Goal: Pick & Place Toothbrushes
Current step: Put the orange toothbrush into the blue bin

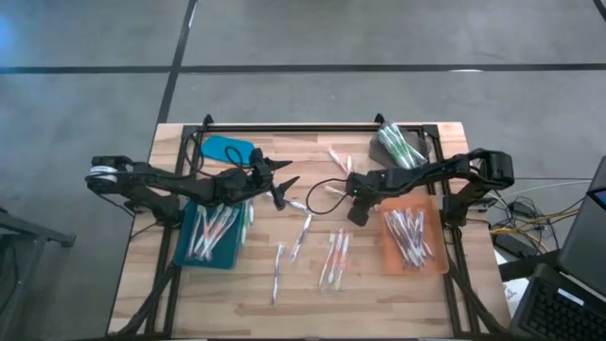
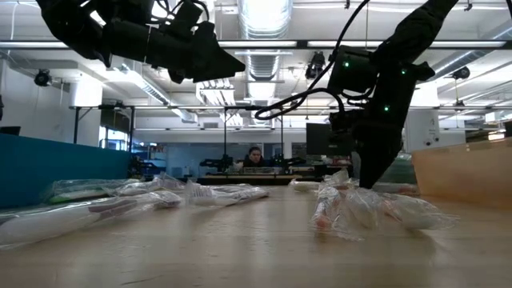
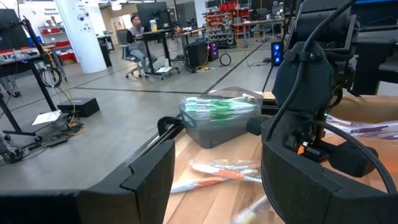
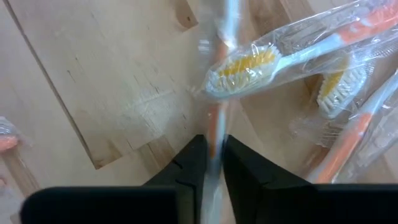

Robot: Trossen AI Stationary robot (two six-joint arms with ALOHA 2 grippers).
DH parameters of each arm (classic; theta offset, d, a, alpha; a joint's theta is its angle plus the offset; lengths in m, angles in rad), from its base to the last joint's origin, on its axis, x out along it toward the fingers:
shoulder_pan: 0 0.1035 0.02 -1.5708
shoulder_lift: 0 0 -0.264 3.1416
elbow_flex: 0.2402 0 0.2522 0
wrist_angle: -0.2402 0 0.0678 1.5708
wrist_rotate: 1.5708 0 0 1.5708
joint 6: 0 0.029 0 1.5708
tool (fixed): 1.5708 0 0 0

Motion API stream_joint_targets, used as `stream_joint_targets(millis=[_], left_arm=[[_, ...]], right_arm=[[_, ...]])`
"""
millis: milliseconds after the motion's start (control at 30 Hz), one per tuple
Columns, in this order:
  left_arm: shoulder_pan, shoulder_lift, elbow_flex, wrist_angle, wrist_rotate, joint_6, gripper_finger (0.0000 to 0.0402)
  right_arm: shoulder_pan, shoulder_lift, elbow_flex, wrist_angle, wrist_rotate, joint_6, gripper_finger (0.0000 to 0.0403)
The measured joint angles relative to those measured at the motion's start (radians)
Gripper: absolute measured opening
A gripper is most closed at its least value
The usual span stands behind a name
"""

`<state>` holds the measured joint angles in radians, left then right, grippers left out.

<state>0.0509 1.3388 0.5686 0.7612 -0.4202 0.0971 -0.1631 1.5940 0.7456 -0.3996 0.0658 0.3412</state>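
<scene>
Over the wooden table (image 1: 312, 284), my 2 arms work between a teal tray (image 1: 210, 248) on the left and an orange tray (image 1: 414, 242) on the right, both already holding toothbrushes. My left gripper (image 1: 284, 187) hovers above the table's middle, fingers spread wide and empty. My right gripper (image 4: 210, 163) is down near the orange tray's left edge, fingers nearly shut on 1 wrapped orange-handled toothbrush (image 4: 214, 118). I judge this the pick step; next calls for a clean lift clear of the loose toothbrushes (image 1: 333, 258), then a carry over the teal tray.
</scene>
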Motion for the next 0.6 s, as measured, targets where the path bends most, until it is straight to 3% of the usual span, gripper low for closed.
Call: stream_joint_targets(millis=[167,367,600], left_arm=[[0.0,0.0,0.0,0.0,0.0,0.0,0.0245],[0.0,0.0,0.0,0.0,0.0,0.0,0.0245],[0.0,0.0,0.0,0.0,0.0,0.0,0.0245]], right_arm=[[-0.001,0.003,0.0,0.002,-0.027,-0.003,0.0021],[-0.002,0.003,0.0,0.006,-0.043,0.0,0.0027],[-0.001,0.003,0.0,0.027,-0.162,0.0,0.0021]])
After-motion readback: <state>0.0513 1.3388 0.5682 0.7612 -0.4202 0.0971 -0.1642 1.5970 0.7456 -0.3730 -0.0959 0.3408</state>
